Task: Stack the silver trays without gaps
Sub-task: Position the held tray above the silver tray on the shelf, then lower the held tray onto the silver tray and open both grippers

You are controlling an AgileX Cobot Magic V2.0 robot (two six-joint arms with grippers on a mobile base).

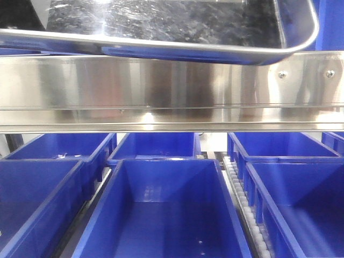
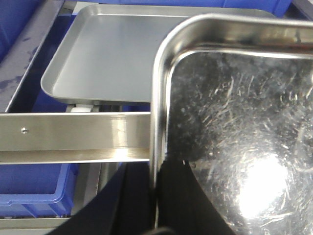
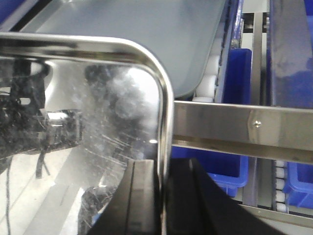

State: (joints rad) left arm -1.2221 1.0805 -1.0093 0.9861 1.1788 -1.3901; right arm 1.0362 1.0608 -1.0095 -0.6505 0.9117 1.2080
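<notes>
A scratched, mirror-like silver tray hangs in the air above the steel rail, held by both arms. My left gripper is shut on its left rim, one black finger inside the tray and one outside. My right gripper is shut on its right rim in the same way. A second silver tray lies flat beyond the rail on the roller conveyor, matte grey; its far part also shows in the right wrist view as a second silver tray. The held tray overlaps it in both wrist views.
A long flat steel rail with screws runs across below the held tray. Several blue plastic bins stand in rows under it, with white roller tracks between them. A blue bin sits right of the lower tray.
</notes>
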